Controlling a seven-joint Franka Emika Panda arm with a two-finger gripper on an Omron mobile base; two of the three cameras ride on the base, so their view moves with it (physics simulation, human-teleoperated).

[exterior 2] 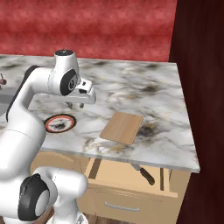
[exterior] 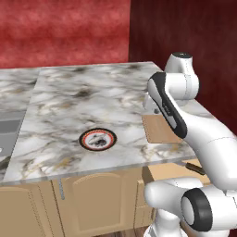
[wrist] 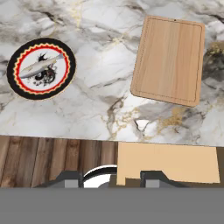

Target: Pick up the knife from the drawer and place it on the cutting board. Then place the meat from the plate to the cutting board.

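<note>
1. Knife [exterior 2: 144, 173]: one slim dark-brown stick, lying in the open drawer [exterior 2: 127, 177] below the counter's front edge, near the drawer's right side in the right base view; its end also shows past the arm in the left base view.
2. Drawer: one, pulled out, with nothing but the knife visible in it.
3. Cutting board [wrist: 169, 60]: one bare wooden rectangle flat on the counter [exterior: 92, 102], just behind the drawer and well apart from the plate.
4. Plate [wrist: 41, 68]: one, with black rim and red ring, carrying one pale grey piece of meat [wrist: 40, 66] at its centre.
5. Gripper [exterior 2: 75, 104]: hangs above the counter between plate and board, pointing down, holding nothing; the jaws stand wide apart.
6. Step in hand, as I judge it: the first one, fetching the knife, not yet begun in earnest.
7. Next move likely calls for keeping the jaws open, swinging forward over the counter edge, and lowering into the drawer with the fingers set across the knife.
</note>
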